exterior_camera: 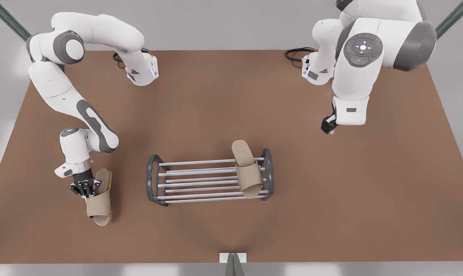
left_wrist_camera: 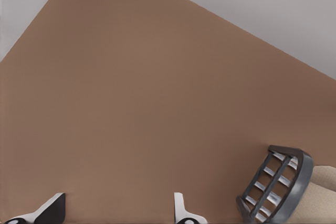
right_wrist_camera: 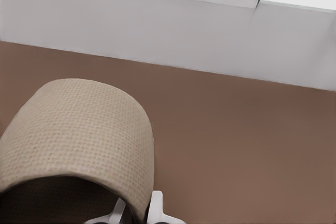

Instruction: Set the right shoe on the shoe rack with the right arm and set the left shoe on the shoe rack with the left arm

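Right gripper [exterior_camera: 86, 190], at the front view's left, has jaws pinching the strap edge of the right shoe [exterior_camera: 99, 199] lying on the brown surface [exterior_camera: 216, 107], beside the shoe rack [exterior_camera: 210, 177]. Left shoe [exterior_camera: 247, 168] rests on rack's other end. Left gripper [exterior_camera: 328, 125] hangs raised w/ jaws spread, waiting.
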`<state>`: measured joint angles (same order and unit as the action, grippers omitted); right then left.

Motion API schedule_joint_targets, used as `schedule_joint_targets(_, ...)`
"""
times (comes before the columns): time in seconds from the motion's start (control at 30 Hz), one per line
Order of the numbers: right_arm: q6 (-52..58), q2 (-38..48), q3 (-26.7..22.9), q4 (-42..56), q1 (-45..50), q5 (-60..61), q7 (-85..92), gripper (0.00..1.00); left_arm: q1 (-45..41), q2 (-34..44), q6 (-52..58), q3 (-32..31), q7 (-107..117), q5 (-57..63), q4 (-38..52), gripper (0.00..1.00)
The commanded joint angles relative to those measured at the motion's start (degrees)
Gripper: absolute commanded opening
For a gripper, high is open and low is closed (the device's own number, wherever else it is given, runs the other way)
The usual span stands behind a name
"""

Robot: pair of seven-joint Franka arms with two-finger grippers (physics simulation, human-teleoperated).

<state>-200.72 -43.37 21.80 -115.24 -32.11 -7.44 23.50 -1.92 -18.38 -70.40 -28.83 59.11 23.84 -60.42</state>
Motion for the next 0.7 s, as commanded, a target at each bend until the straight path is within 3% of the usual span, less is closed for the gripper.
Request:
schedule_joint_targets(0.0, 0.86, 2.23, 0.44, -1.57, 0.03, 0.23, -6.71, 0.21, 2.97, -0.51, 1.84, 0.18, -36.60, -0.46, -0.13, 1.00)
schedule_joint_targets(0.07, 7.53, 9.70, 1.14, -4.65, 0.12, 0.23, -11.46, 0.21, 7.37, -3.93, 1.49, 0.18, -45.46, -0.99, -0.57, 1.00)
schedule_joint_targets(0.1, 16.22, 16.55, 1.58, -5.61, -0.06, 0.23, -13.31, 0.21, 0.80, -4.56, -1.22, 18.07, -55.59, -19.40, -1.71, 1.00)
schedule_joint_targets(0.13, 23.00, 21.56, 2.02, -5.79, -0.50, 0.23, -15.85, 0.21, 0.60, 4.48, -20.09, 24.53, -56.12, -30.96, -20.22, 1.00)
schedule_joint_targets(0.17, 27.65, 25.78, 3.86, -6.67, -1.02, 0.23, -18.66, 0.21, 0.87, 11.00, -30.06, 23.21, -56.12, -27.45, -31.68, 1.00)
schedule_joint_targets(0.2, 34.68, 31.14, 6.24, -7.37, -1.99, 0.23, -22.27, 0.21, 0.87, 13.02, -29.19, 23.21, -55.94, -24.98, -33.71, 1.00)
schedule_joint_targets(0.3, 48.58, 41.87, 13.36, -7.72, -2.52, 0.32, -33.69, 0.21, 2.98, 12.23, -25.49, 23.30, -55.42, -24.98, -33.45, 1.00)
schedule_joint_targets(0.4, 53.67, 47.50, 22.23, -9.31, -1.73, 0.32, -53.47, 0.21, 2.45, 10.39, -23.65, 22.77, -54.54, -26.65, -32.74, 1.00)
schedule_joint_targets(0.5, 58.94, 47.15, 29.97, -4.04, -1.29, 0.23, -69.73, 0.21, 3.33, 7.66, -23.91, 22.95, -54.18, -28.24, -32.48, 1.00)
schedule_joint_targets(0.6, 72.31, 44.07, 30.06, 7.48, 0.64, -3.54, -72.89, 0.21, 4.73, 6.69, -24.87, 23.30, -54.18, -28.15, -32.48, 1.00)
schedule_joint_targets(0.67, 85.22, 33.19, 29.71, 19.95, 9.86, -18.30, -90.20, 0.21, 5.35, 6.69, -24.70, 23.30, -54.18, -28.15, -32.48, 1.00)
